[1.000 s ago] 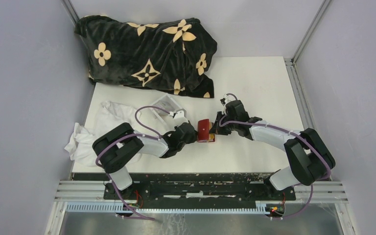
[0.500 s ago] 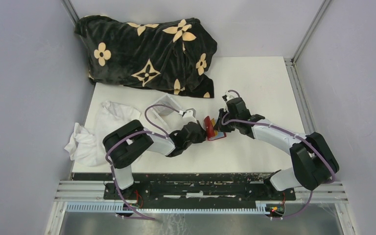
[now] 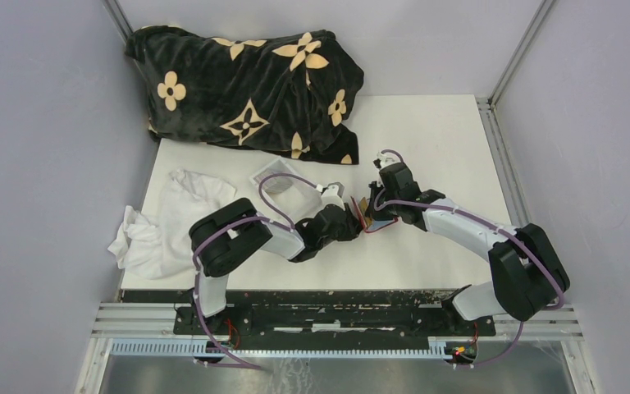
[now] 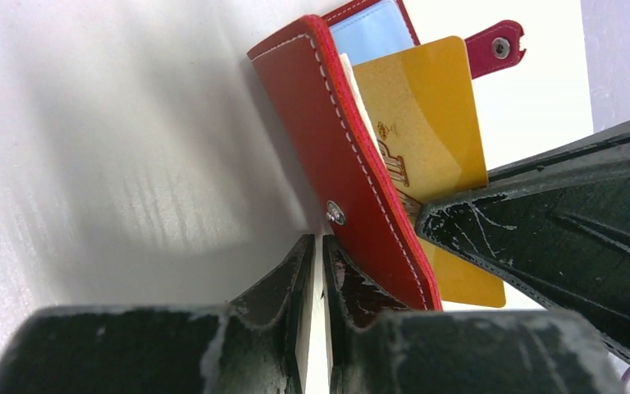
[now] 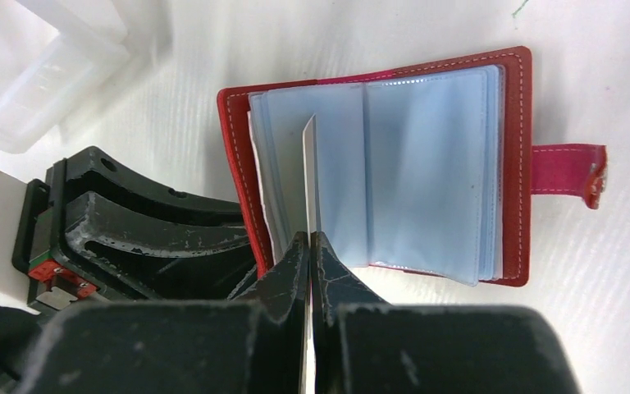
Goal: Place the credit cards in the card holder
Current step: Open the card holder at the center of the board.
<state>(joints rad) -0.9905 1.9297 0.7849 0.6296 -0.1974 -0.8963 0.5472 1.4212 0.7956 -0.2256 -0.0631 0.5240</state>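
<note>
Tabletop (image 3: 443, 139): white. A black blanket (image 3: 246, 82) with pale flower motifs is heaped at the far left corner. A crumpled white cloth (image 3: 164, 222) lies along the left edge. A clear plastic box (image 3: 283, 182) sits left of the tabletop's middle, just beyond the left arm.

Both arms reach inward and meet about the middle of the tabletop, somewhat toward the near edge. The card holder (image 4: 336, 156) is there, between the two hands. It is open with its clear sleeves showing. One red cover is tilted up off the surface; the other half lies flat, with the snap tab (image 5: 570, 168) sticking out.

Left hand (image 4: 318, 242): fingers nearly together with a thin slit between them, tips at the raised cover's lower edge just under the stud (image 4: 335, 215). Whether they pinch the cover cannot be told.

Right hand (image 5: 310, 238): clamped on a yellow-orange credit card (image 4: 426, 148), held on edge over the open sleeves, just beside the raised cover's inner face. Whether it sits in a sleeve cannot be told.
</note>
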